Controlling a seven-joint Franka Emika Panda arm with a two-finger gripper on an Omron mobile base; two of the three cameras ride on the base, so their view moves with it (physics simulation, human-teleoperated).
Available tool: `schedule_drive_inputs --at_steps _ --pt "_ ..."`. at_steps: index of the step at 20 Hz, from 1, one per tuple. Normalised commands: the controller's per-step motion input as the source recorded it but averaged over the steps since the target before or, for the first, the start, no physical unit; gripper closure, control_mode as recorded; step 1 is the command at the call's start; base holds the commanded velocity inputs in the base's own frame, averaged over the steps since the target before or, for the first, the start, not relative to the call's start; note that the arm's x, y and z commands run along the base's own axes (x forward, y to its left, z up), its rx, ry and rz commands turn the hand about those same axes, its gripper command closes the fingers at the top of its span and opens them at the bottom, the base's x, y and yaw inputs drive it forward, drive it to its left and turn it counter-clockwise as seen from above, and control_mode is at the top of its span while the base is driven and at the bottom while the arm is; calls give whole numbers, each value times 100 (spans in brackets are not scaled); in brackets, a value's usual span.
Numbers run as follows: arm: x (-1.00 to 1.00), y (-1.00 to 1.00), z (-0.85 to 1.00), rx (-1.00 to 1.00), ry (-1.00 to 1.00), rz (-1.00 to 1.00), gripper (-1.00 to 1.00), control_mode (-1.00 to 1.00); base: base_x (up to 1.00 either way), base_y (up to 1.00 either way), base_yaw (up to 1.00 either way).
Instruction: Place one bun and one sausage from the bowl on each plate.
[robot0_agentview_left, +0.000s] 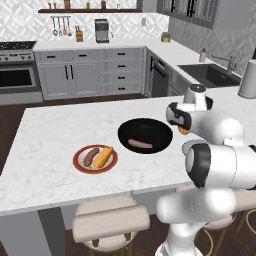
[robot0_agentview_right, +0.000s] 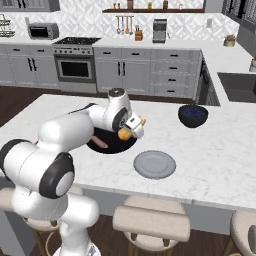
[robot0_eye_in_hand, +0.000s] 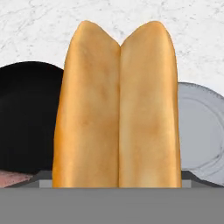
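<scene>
Filling the hand view, the bun (robot0_eye_in_hand: 118, 105) sat gripped in the gripper (robot0_agentview_right: 131, 131), carried above the counter between the bowl (robot0_agentview_left: 145, 135) and grey plate (robot0_agentview_right: 154, 164). Second serving seemed underway; next, lower it onto that plate, then fetch the sausage (robot0_agentview_left: 140, 144).

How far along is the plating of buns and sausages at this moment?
Done: the red-rimmed plate holds a bun and a sausage. In hand: the end effector grips a second bun between the black bowl and the grey plate. Left: set it on the grey plate, then bring the last sausage from the bowl.
</scene>
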Motion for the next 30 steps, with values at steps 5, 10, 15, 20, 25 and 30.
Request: schedule_drive_inputs --at_steps 5,10,15,20,25,30 --pt "-42 -100 9 0 0 -6 100 -100 0 0 0" --pt "-29 -99 -27 1 1 0 100 -100 0 0 0" --pt "-12 -41 -68 7 1 4 100 -100 0 0 0" --pt "0 0 -56 5 0 16 100 -100 0 0 0" --pt "1 4 -35 0 0 12 -100 -100 0 0 0" --pt "27 1 -16 0 1 10 -100 -100 0 0 0"
